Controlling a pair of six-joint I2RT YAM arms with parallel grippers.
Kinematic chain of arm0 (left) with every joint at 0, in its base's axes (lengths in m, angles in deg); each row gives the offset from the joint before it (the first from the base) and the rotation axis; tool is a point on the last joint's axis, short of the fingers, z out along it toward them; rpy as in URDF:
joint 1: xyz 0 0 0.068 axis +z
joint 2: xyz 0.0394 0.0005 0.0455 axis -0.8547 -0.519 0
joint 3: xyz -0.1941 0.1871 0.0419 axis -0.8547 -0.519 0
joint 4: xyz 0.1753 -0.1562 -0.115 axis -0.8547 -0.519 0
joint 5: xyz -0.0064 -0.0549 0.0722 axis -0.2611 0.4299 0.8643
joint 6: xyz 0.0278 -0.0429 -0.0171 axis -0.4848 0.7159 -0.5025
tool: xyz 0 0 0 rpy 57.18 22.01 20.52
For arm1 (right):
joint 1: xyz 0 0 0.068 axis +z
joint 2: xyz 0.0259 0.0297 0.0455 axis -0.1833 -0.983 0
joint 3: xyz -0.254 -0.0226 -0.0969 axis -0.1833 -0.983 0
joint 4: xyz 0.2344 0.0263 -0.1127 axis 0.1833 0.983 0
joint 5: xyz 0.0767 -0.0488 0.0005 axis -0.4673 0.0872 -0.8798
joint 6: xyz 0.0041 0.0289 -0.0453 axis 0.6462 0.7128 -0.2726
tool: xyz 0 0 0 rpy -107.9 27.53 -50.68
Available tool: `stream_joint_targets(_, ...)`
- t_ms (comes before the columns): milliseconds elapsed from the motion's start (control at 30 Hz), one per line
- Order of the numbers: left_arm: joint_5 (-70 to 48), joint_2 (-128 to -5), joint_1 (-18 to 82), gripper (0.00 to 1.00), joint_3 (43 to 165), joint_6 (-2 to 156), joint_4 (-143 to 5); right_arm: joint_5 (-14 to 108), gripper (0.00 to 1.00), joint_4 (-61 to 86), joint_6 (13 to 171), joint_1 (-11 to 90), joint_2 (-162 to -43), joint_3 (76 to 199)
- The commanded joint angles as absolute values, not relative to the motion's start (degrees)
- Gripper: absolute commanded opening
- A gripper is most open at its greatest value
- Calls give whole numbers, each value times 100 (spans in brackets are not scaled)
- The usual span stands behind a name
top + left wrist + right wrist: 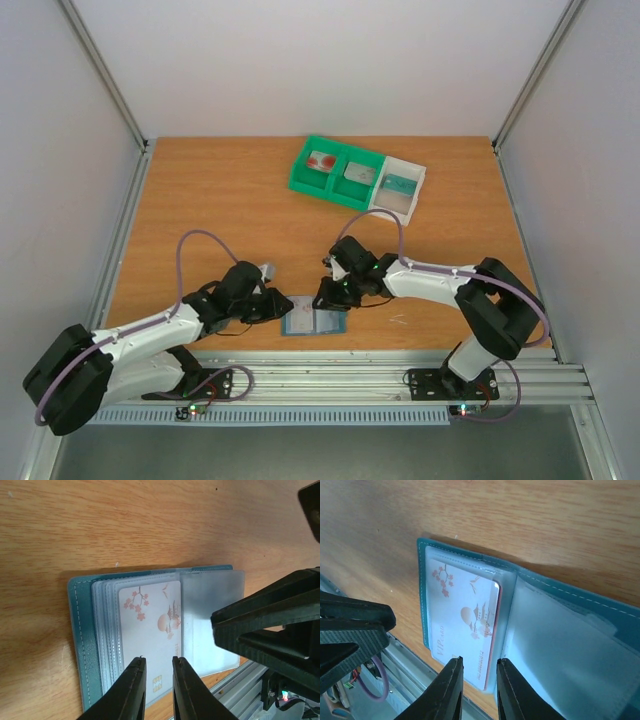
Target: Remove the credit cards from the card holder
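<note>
the card holder (313, 322) is laid open flat on the table (220, 200), right between the two sets of jaws. the left gripper (159, 692) is held narrowly apart over the edge of a blossom-print card (150, 622) sleeved inside. same for the right gripper (480, 695), narrow gap, nothing seen pinched tbh.

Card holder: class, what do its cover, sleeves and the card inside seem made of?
Cover: probably faux leather, matte teal, white stitching along its edge. Sleeves: soft clear plastic, slightly frosted; the card shows through. Card: likely stiff plastic, smooth, with printed blossoms.
</note>
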State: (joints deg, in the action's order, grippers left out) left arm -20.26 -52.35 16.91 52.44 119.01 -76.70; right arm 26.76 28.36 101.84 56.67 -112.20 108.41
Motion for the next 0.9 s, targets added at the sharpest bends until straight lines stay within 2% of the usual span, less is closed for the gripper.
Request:
stream_joint_targets(0, -1983, -5193, 1700, 17, 5188, 11727, -7477, 2557, 20, 2496, 10333, 5791, -11469, 10920)
stream_joint_targets(533, -2149, -5866, 1704, 11, 5024, 11535, -6849, 2651, 18, 2295, 10112, 5791, -12118, 10832)
stream_joint_targets(867, -1811, -6145, 1703, 9, 5038, 11573, -7300, 3153, 13, 2734, 9857, 5792, -11872, 10830)
